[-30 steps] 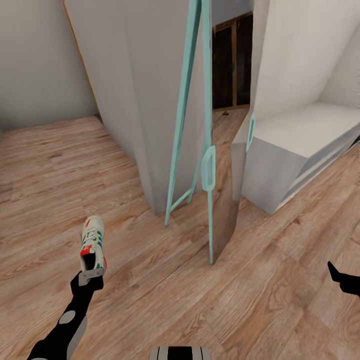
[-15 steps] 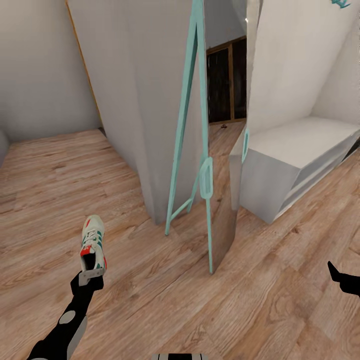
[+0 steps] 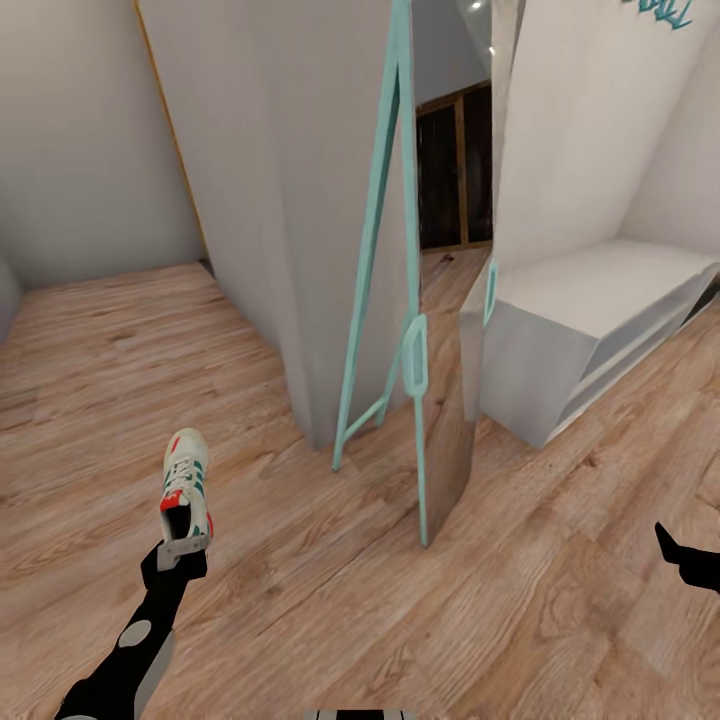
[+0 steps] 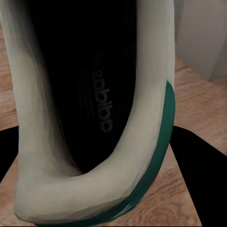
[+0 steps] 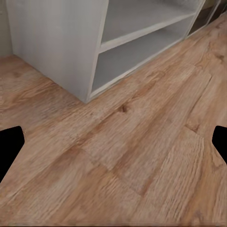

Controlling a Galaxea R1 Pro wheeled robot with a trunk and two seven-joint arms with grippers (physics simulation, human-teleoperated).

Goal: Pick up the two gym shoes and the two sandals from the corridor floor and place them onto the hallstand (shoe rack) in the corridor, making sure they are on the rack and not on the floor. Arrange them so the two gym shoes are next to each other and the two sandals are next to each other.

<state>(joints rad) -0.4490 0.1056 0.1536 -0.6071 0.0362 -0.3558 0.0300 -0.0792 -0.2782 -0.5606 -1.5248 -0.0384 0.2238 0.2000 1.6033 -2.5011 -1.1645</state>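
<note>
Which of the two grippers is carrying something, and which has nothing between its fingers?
The left gripper is shut on the heel of a gym shoe. The right gripper is open, with bare corridor floor between its fingers.

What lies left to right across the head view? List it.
Left claw gripping the gym shoe → teal-framed mirror → hallstand → right claw at the edge.

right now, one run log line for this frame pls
stage: carrying | left gripper: shut on gym shoe heel | right gripper: open, nothing held | hallstand: ahead right, shelves bare | teal-framed mirror: centre
</note>
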